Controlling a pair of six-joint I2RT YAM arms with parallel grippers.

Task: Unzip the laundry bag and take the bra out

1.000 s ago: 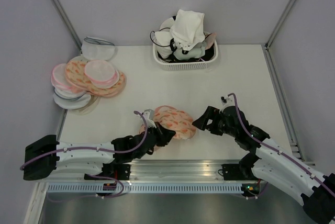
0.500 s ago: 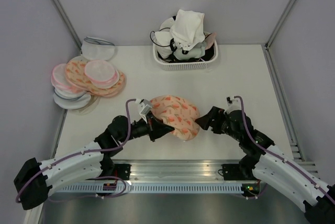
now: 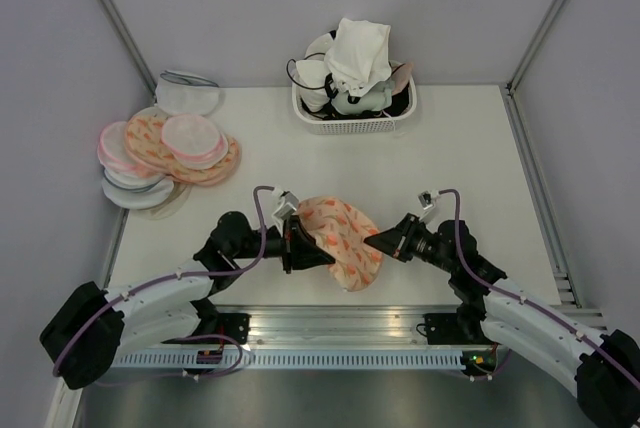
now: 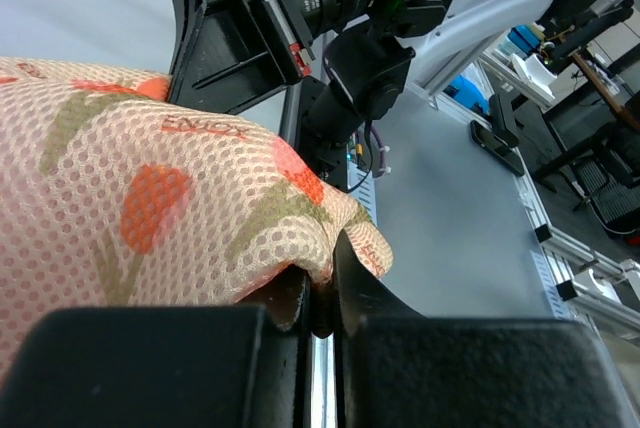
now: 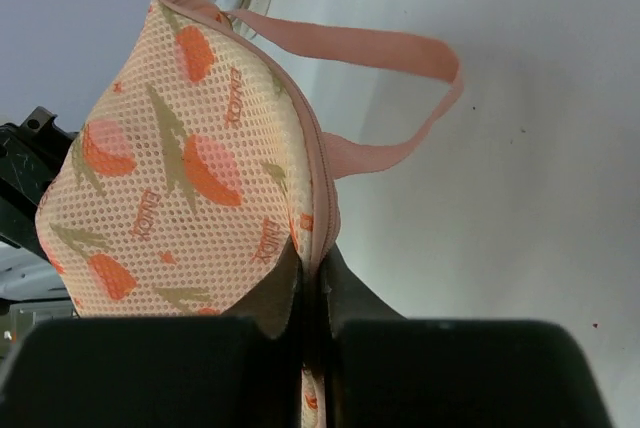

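Note:
The laundry bag [image 3: 342,236], peach mesh with an orange flower print, hangs lifted off the table between my two grippers. My left gripper [image 3: 299,247] is shut on its left edge; in the left wrist view the mesh [image 4: 150,198] folds down between the closed jaws of that gripper [image 4: 322,286]. My right gripper [image 3: 377,242] is shut on the bag's right side. The right wrist view shows this gripper [image 5: 312,270] pinching the pink zip edging [image 5: 322,173], with a pink loop strap [image 5: 400,48] hanging off the bag [image 5: 180,168]. The bra is hidden.
A white basket [image 3: 345,126] heaped with white and dark garments stands at the back centre. A pile of similar peach and pink pouches [image 3: 165,148] lies at the back left. Metal frame posts and grey walls close in the table on three sides.
My right gripper, open a second ago, moved in and closed on the bag's zip edge. My left arm lifted and turned the bag.

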